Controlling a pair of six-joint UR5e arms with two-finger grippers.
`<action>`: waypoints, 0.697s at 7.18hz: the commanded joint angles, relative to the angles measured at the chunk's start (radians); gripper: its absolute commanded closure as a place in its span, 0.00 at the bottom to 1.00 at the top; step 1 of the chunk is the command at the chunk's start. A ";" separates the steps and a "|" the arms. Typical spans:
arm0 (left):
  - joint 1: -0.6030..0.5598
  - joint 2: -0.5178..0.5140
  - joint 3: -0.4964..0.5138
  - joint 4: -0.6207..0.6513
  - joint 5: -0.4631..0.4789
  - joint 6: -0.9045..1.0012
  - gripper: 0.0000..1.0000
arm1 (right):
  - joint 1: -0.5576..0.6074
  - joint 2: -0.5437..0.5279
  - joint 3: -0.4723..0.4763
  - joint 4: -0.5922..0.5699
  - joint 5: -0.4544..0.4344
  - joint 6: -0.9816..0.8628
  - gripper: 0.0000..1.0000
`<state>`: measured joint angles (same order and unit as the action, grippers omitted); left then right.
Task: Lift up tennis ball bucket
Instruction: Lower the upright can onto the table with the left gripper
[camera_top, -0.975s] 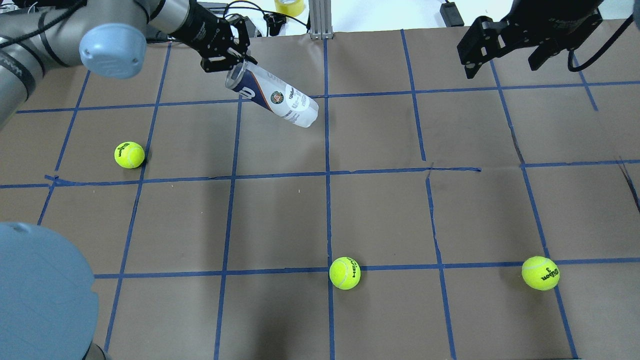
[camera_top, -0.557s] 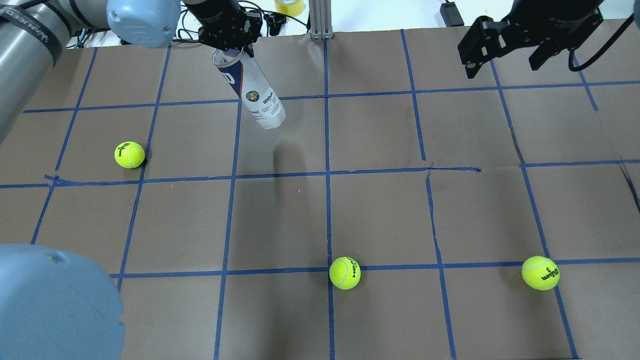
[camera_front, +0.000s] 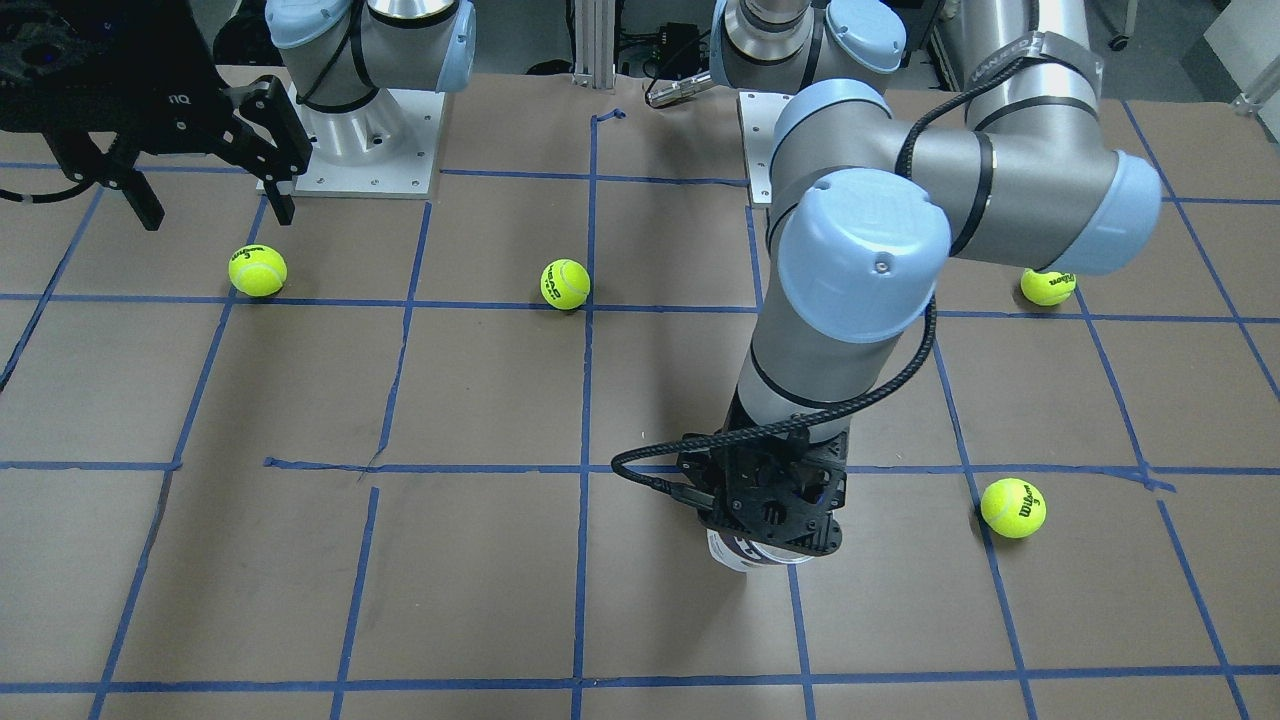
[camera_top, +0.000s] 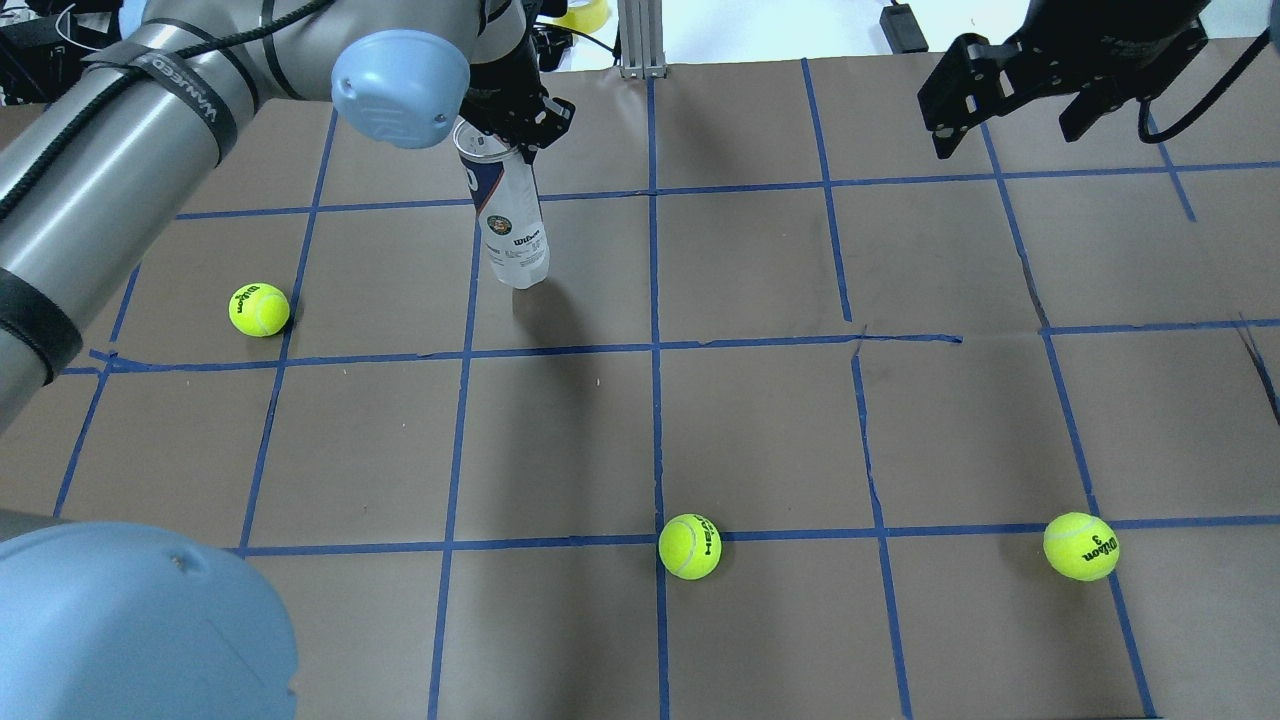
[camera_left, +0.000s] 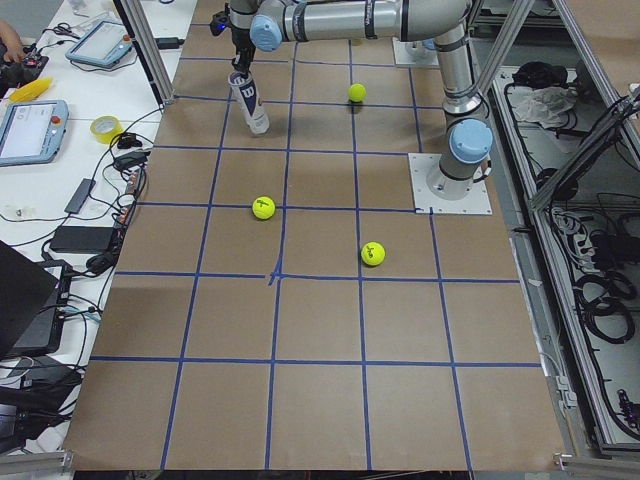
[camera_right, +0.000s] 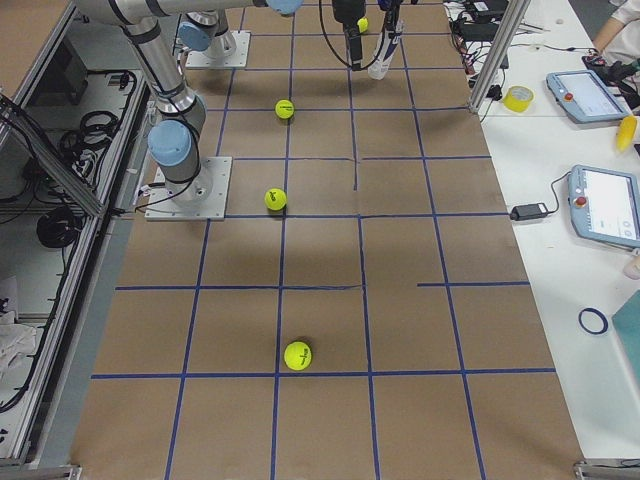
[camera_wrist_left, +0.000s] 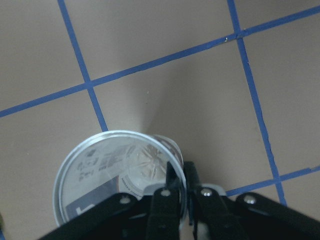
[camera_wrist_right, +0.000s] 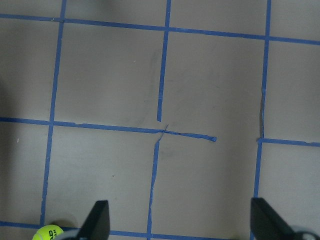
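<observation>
— Starting nearest the robot: one ball (camera_top: 689, 546) mid-desk, second ball (camera_top: 1081, 546) off toward the right side, third ball (camera_top: 259, 309) further out on the left. These lie loose on the desk (camera_top: 760, 430), none involved.

— And the bucket (camera_top: 512, 235)?

— Beyond the third ball, far part of the desk, slightly left of centre. Close to upright, open mouth on top, slight lean. Left pincer (camera_wrist_left: 180, 184) sits straight above it, one finger inside the mouth, one outside, pressed onto the rim wall.

— So the long axis runs down from the pincer?

— Yes. Bucket hangs directly below the grip, base toward the desk. Shadow sits right against the base; cannot tell if the base is clear of the surface.

— Right pincer (camera_wrist_right: 179, 202)?

— Same far row, right side, raised, fingers spread wide, nothing between them. Well apart from the bucket; the left arm is the one on it.

— Judgement on the lift?

— Already done; setting it down and letting go comes next. Grip is on one side of the rim only, so the bucket may swing or slip if the lowering is jerky.
</observation>
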<state>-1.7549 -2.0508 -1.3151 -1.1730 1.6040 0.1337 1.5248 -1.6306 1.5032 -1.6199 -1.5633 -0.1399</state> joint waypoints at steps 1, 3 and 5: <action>-0.011 -0.006 -0.038 0.107 -0.003 -0.006 1.00 | 0.000 0.000 0.000 0.002 -0.001 -0.001 0.00; -0.012 -0.005 -0.039 0.092 -0.001 -0.006 0.73 | 0.000 0.000 0.008 0.002 -0.001 -0.001 0.00; -0.015 -0.003 -0.039 0.052 -0.004 -0.022 0.54 | 0.000 0.000 0.009 0.002 0.000 -0.001 0.00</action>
<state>-1.7680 -2.0553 -1.3540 -1.1004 1.6001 0.1184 1.5248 -1.6306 1.5105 -1.6182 -1.5635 -0.1411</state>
